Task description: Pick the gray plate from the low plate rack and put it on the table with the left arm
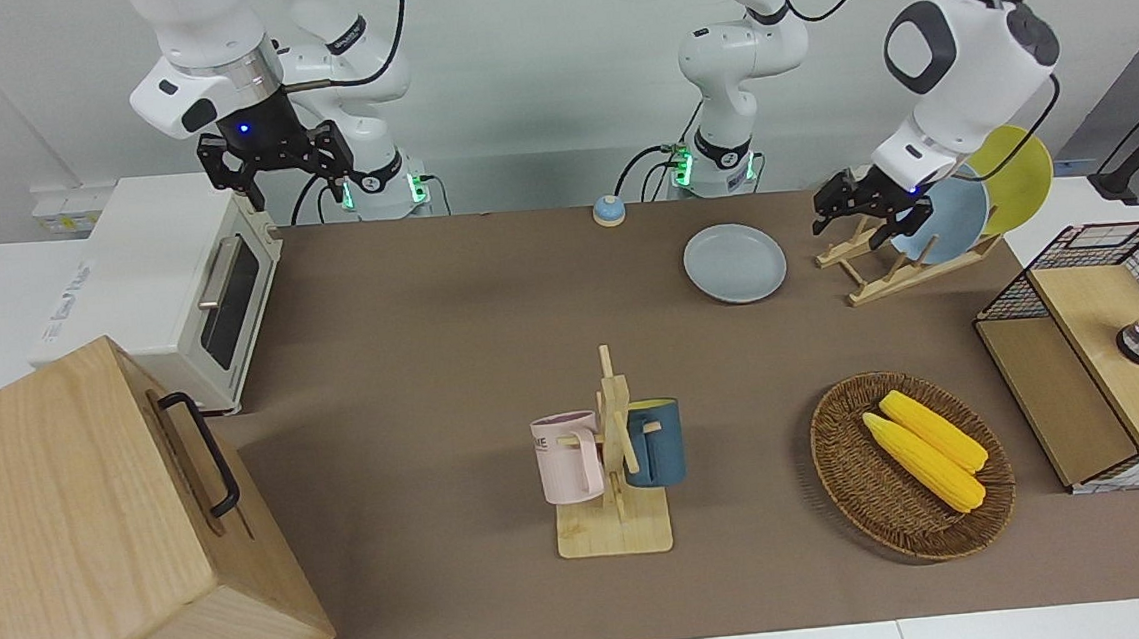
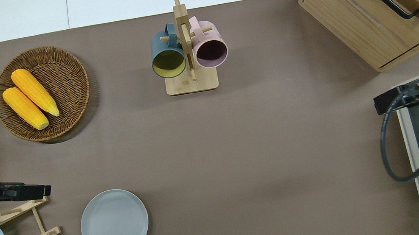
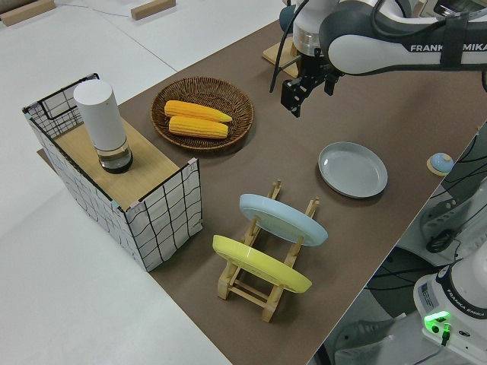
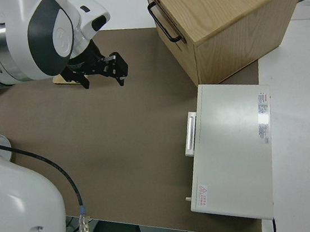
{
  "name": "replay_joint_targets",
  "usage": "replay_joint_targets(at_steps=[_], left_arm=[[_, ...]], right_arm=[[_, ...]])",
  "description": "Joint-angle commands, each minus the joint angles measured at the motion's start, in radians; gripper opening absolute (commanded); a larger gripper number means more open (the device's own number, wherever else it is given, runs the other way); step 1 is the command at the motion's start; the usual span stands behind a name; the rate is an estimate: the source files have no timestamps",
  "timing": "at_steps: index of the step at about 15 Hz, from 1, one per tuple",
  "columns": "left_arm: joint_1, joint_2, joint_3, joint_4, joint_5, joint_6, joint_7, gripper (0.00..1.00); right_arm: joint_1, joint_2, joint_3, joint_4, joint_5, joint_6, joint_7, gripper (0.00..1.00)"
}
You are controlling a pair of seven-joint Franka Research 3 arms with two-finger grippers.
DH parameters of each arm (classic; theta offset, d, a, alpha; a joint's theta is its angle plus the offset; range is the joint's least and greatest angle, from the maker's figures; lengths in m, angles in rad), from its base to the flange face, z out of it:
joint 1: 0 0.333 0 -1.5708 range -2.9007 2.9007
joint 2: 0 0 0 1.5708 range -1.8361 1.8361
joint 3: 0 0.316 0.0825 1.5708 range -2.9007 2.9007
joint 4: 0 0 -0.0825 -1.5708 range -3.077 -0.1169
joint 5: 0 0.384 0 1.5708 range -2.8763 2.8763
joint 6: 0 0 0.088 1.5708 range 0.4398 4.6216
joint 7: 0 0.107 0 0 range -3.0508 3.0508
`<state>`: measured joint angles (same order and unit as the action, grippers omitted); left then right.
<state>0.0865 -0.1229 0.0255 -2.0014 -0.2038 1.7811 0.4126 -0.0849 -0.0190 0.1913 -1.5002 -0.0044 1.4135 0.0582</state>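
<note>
1. The gray plate (image 2: 114, 223) lies flat on the brown table (image 2: 265, 138), clear of the low plate rack (image 2: 24, 229), which sits just beside it at about nine o'clock in the overhead view. Nothing touches the plate.

2. The left gripper (image 1: 862, 207) hangs in the air over the rack's rail farther from the robots, at roughly ten o'clock from the plate in the overhead view. It holds nothing; its fingers appear parted in the front and left side views.

3. The rack's front slots stand vacant, while a light blue plate (image 3: 283, 218) and a yellow plate (image 3: 261, 264) lean in the slots toward the left arm's end of the table.

4. The right arm is parked; its gripper (image 1: 284, 166) is spread wide and carries nothing.

5. Judged from this layout, the pick and the placing look done: the plate is out of the rack and resting on the tabletop. What seems left, at most, is for the left arm to draw clear of the rack.
</note>
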Motion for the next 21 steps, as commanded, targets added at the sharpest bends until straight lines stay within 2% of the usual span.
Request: replay_joint_targets(at_steps=[1, 5, 10, 12, 14, 15, 18, 21], left_arm=[[-0.010, 0.008, -0.006, 0.160, 0.073, -0.130, -0.096, 1.00], [-0.013, 0.009, -0.009, 0.315, 0.112, -0.254, -0.109, 1.00], [-0.016, 0.008, -0.012, 0.381, 0.113, -0.353, -0.106, 1.00], [-0.014, 0.000, -0.033, 0.385, 0.139, -0.356, -0.100, 1.00], [-0.014, -0.007, -0.079, 0.380, 0.208, -0.353, -0.092, 1.00], [-0.014, -0.010, -0.091, 0.372, 0.211, -0.344, -0.095, 1.00], [-0.014, -0.012, -0.102, 0.336, 0.213, -0.304, -0.095, 1.00], [-0.016, -0.055, -0.104, 0.227, 0.211, -0.211, -0.095, 1.00]], right_arm=[[-0.007, -0.002, 0.007, 0.006, 0.007, -0.014, 0.000, 0.990], [-0.007, -0.002, 0.007, 0.006, 0.007, -0.014, 0.000, 0.990], [-0.007, -0.002, 0.005, 0.006, 0.007, -0.014, 0.000, 0.990], [-0.007, -0.002, 0.007, 0.006, 0.007, -0.014, 0.000, 0.990], [-0.007, -0.002, 0.005, 0.006, 0.007, -0.014, 0.000, 0.990], [-0.007, -0.002, 0.007, 0.006, 0.007, -0.014, 0.000, 0.990], [-0.007, -0.002, 0.007, 0.006, 0.007, -0.014, 0.000, 0.987], [-0.007, -0.002, 0.005, 0.006, 0.007, -0.014, 0.000, 0.987]])
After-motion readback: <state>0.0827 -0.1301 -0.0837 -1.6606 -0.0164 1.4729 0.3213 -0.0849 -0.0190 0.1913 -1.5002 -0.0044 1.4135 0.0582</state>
